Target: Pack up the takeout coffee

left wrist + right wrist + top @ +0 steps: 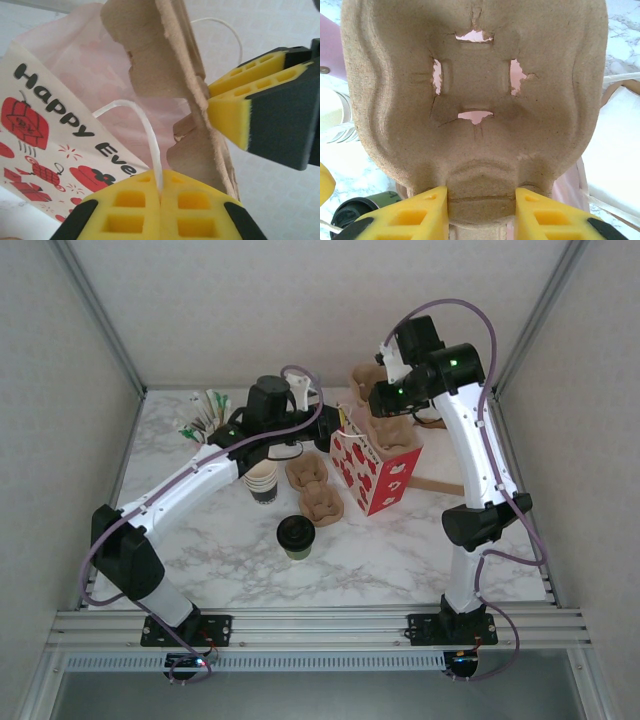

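The small coffee cup [296, 542] is stood upright on the tabletop [400, 560], about midway between the left and right edges and closer to the near edge. It is closed by a round black lid [296, 530]. A dark green side is seen below it.

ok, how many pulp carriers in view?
2: one carrier on the table left of the bag, second carrier in the right tool. Brown shapes behind may be more.
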